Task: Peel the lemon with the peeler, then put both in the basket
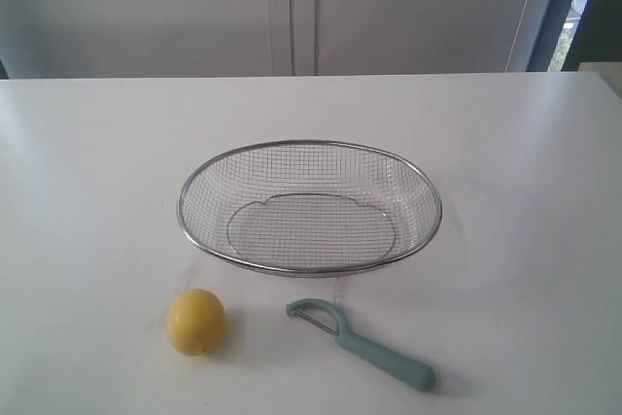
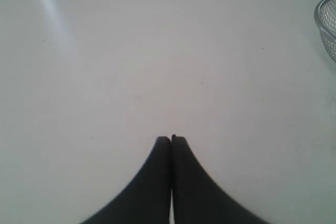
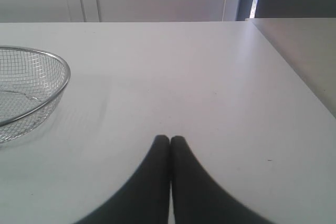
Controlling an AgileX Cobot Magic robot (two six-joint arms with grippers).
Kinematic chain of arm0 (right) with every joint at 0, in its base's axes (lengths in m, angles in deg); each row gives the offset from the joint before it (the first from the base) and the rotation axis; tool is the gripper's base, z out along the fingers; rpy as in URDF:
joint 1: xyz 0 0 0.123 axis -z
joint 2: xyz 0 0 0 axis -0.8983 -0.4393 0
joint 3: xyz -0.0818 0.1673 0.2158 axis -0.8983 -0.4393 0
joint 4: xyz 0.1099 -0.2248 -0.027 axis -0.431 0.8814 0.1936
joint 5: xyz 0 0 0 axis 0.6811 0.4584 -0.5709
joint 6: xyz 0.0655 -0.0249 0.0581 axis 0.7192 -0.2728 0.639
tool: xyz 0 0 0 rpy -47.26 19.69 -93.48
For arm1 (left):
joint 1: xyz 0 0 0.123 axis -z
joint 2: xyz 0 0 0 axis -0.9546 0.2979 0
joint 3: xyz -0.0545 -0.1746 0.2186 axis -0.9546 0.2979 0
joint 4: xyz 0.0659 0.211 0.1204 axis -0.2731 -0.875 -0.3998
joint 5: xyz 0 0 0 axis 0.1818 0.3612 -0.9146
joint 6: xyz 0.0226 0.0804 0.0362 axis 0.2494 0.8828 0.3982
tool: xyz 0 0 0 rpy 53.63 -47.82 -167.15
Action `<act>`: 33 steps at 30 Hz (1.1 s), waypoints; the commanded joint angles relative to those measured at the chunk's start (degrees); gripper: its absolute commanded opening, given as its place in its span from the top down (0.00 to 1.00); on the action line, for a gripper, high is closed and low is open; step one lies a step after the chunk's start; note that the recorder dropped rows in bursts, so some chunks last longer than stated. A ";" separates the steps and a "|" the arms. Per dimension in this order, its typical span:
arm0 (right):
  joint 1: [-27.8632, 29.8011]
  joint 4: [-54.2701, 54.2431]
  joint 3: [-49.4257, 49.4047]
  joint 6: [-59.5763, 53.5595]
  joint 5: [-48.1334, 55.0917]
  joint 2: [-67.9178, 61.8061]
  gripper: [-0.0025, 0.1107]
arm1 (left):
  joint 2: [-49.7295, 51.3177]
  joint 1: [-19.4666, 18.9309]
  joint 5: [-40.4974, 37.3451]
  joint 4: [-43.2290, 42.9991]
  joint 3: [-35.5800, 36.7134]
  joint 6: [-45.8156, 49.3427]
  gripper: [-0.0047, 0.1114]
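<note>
A small yellow lemon (image 1: pixel 196 322) rests on the white table near its front edge, left of centre. To its right lies the pale teal peeler (image 1: pixel 362 341), loop head toward the lemon, handle pointing front right. Behind both stands the oval wire-mesh basket (image 1: pixel 309 143), with nothing in it; its rim also shows in the left wrist view (image 2: pixel 321 22) and the right wrist view (image 3: pixel 62 85). My left gripper (image 2: pixel 171 139) is shut over bare table, holding nothing. My right gripper (image 3: pixel 169 139) is likewise shut and holding nothing. Neither arm appears in the exterior view.
The white table (image 1: pixel 87 172) stretches wide around the basket. Pale cabinet doors (image 1: pixel 292 7) stand behind its far edge. In the right wrist view the table's side edge (image 3: pixel 294 74) runs close by, with a second surface beyond it.
</note>
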 commanded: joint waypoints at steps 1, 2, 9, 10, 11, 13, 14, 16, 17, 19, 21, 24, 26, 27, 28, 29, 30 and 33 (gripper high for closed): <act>0.36 0.01 -0.37 0.00 -0.47 0.37 0.98 | -0.27 -0.01 -0.02 0.42 0.24 -0.14 0.96; 0.36 0.01 -0.37 0.00 -0.47 0.37 0.98 | -0.27 -0.01 -0.02 0.42 0.24 -0.14 0.96; 0.36 0.01 -0.37 0.00 -0.47 0.37 0.98 | -0.27 -0.01 -0.02 0.42 0.24 -0.14 0.96; 0.36 0.01 -0.37 0.00 -0.47 0.37 0.98 | -0.27 -0.01 -0.02 0.42 0.24 -0.14 0.96; 0.36 0.01 -0.37 0.00 -0.47 0.37 0.98 | -0.27 -0.01 -0.02 0.42 0.24 -0.14 0.96; 0.36 0.01 -0.37 0.00 -0.47 0.37 0.98 | -0.27 -0.01 -0.02 0.42 0.24 -0.14 0.96; 0.36 0.01 -0.37 0.00 -0.47 0.37 0.98 | -0.27 -0.01 -0.02 0.42 0.24 -0.14 0.96; 0.36 0.01 -0.37 0.00 -0.47 0.37 0.98 | -0.27 -0.01 -0.02 0.42 0.24 -0.14 0.96; 0.36 -0.01 -0.37 0.00 -0.58 0.37 0.98 | -0.27 -0.01 -0.02 0.42 0.24 -0.14 0.96; 0.36 -0.01 -0.37 0.00 -0.71 0.37 0.98 | -0.27 -0.01 -0.02 0.42 0.24 -0.14 0.96; 0.36 -0.01 -0.37 0.00 -0.85 0.37 0.98 | -0.27 -0.01 -0.02 0.42 0.24 -0.14 0.96; 0.36 -0.01 -0.37 0.00 -0.85 0.37 0.98 | -0.27 -0.01 -0.02 0.42 0.24 -0.14 0.96; 0.36 -0.01 -0.37 0.00 -0.85 0.37 0.98 | -0.27 -0.01 -0.02 0.42 0.24 -0.14 0.96; 0.36 -0.01 -0.37 0.00 -0.85 0.37 0.98 | -0.27 -0.01 -0.02 0.42 0.24 -0.14 0.96; 0.36 -0.01 -0.37 0.00 -0.85 0.37 0.98 | -0.27 -0.01 -0.02 0.42 0.24 -0.14 0.96; 0.36 -0.01 -0.37 0.00 -0.96 0.37 0.98 | -0.27 -0.01 -0.02 0.42 0.24 -0.14 0.96; 0.36 -0.01 -0.37 0.00 -1.15 0.37 0.98 | -0.27 -0.01 -0.02 0.42 0.24 -0.14 0.96; 0.36 -0.01 -0.37 0.00 -3.86 0.37 0.98 | -0.27 -0.01 -0.02 0.42 0.24 -0.14 0.96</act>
